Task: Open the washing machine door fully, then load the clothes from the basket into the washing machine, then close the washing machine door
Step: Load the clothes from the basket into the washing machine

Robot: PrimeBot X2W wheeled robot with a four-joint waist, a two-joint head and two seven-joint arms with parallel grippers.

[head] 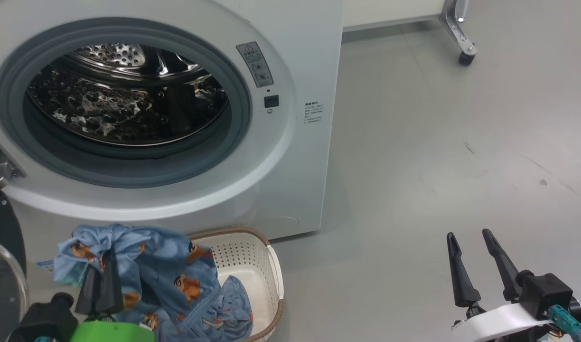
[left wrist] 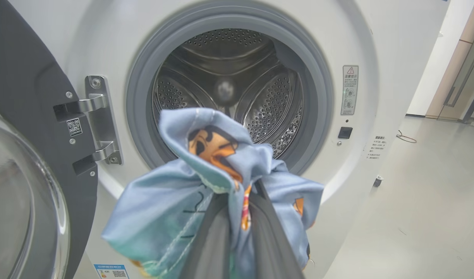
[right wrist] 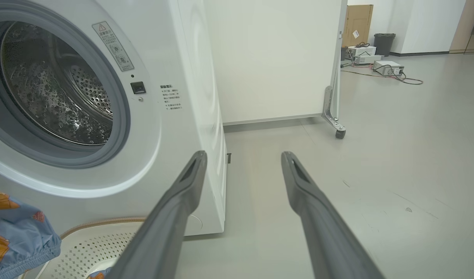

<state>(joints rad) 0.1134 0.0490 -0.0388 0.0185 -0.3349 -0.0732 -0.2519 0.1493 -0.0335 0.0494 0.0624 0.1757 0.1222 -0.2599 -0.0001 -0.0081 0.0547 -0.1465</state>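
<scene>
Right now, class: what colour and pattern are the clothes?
Light blue with orange-brown cartoon figures; the clothes show best in the left wrist view.

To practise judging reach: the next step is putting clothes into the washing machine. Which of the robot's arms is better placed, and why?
Left. The left gripper is shut on the clothes, held above the basket and facing the open drum. The right gripper is open and empty, beside the washing machine.
</scene>
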